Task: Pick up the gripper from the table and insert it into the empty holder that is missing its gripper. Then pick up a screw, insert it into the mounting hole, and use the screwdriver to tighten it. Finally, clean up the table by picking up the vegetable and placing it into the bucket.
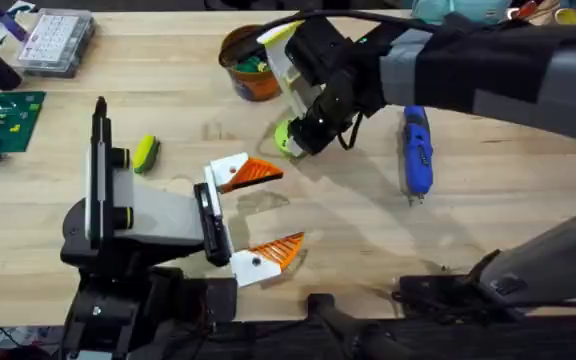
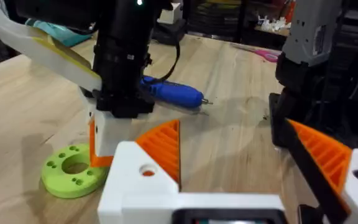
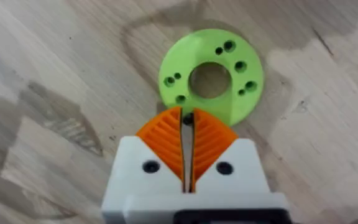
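My left gripper stands open well above the table. The orange ribbed gripper sits in its far holder, and a round hole shows in its white block. The paler finger is on the near side. My right gripper is shut just above the lime-green disc, with a small dark screw pinched at its tips. The blue screwdriver lies to the right. The corn vegetable lies to the left. The bucket stands at the back.
A clear screw box and a green board sit at the far left. The right arm spans the back right of the table. Bare wood lies between the screwdriver and the left gripper.
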`<state>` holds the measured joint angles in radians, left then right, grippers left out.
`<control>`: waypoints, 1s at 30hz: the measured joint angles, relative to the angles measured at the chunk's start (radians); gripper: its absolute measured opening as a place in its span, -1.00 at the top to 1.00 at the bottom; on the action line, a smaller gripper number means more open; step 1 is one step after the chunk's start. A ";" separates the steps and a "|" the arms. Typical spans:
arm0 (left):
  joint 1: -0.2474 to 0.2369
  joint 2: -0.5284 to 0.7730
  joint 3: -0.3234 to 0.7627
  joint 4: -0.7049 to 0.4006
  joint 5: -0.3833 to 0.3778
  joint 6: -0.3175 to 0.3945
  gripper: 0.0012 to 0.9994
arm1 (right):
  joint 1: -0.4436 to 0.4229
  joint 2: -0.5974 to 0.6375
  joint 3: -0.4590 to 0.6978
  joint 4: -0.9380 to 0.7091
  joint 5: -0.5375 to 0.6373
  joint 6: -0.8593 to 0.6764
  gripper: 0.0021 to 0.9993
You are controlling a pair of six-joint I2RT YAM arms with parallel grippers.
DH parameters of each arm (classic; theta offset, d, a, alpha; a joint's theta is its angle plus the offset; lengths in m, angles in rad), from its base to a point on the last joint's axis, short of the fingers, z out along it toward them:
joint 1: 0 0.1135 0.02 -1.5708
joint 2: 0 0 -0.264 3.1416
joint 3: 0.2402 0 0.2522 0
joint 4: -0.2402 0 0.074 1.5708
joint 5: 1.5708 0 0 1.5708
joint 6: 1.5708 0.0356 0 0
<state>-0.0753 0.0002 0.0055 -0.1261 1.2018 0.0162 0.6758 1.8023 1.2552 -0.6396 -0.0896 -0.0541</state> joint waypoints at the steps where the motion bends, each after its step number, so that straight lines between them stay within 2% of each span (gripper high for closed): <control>1: 0.000 0.000 0.000 0.000 0.000 0.000 -0.98 | 0.000 0.000 0.000 0.000 -0.001 0.000 0.96; 22: 0.000 0.000 0.000 0.000 0.000 0.000 -0.98 | 0.000 0.000 0.003 -0.007 0.000 0.001 0.99; 30: 0.000 0.000 0.000 0.000 0.000 0.000 -0.98 | -0.002 0.000 0.113 -0.112 0.000 0.001 0.99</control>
<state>-0.0753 0.0002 0.0058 -0.1261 1.2018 0.0162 0.6743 1.8023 1.3684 -0.7513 -0.0899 -0.0528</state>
